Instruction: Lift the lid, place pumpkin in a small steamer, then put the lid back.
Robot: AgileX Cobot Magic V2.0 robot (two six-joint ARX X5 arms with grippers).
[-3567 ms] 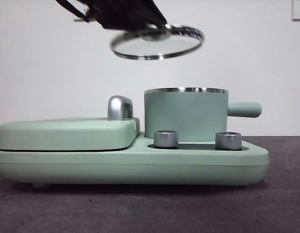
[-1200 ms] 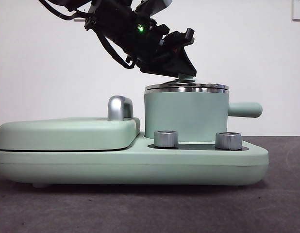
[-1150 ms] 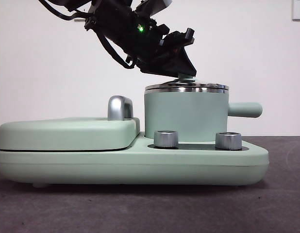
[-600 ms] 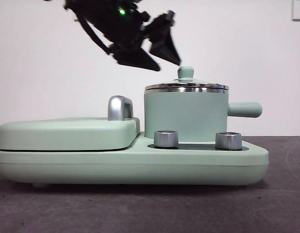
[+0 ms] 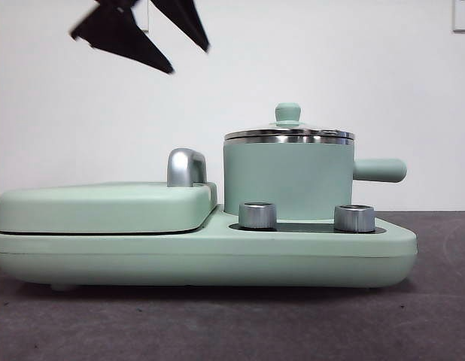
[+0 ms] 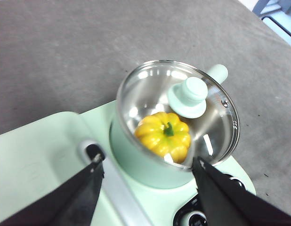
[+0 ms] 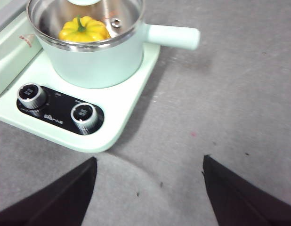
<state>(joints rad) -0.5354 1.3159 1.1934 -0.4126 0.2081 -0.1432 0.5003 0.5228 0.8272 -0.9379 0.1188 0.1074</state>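
The lid [image 5: 289, 135] sits flat on the small steamer [image 5: 287, 180], its mint knob [image 5: 287, 113] standing free. The left wrist view shows the lid [image 6: 216, 136] from above, with the pumpkin [image 6: 163, 134] lying inside the steamer [image 6: 136, 162] under the glass. My left gripper [image 6: 148, 162] is open and empty; in the front view it [image 5: 189, 61] hangs high, up and to the left of the knob. My right gripper [image 7: 149, 160] is open and empty over the table in front of the steamer [image 7: 93, 63], where the pumpkin [image 7: 84, 29] shows through the lid [image 7: 122, 14].
The steamer stands on a mint-green cooker base [image 5: 202, 256] with two steel dials [image 5: 256, 214] [image 5: 354, 217]. A flat green cover [image 5: 104, 207] with a chrome handle [image 5: 186, 167] fills its left part. The steamer's side handle [image 5: 379, 170] points right. The table [image 7: 221, 94] is dark grey.
The left gripper lowered the lid onto the steamer, let go of the knob, opened, and rose up and to the left. The lid stays on the pot.
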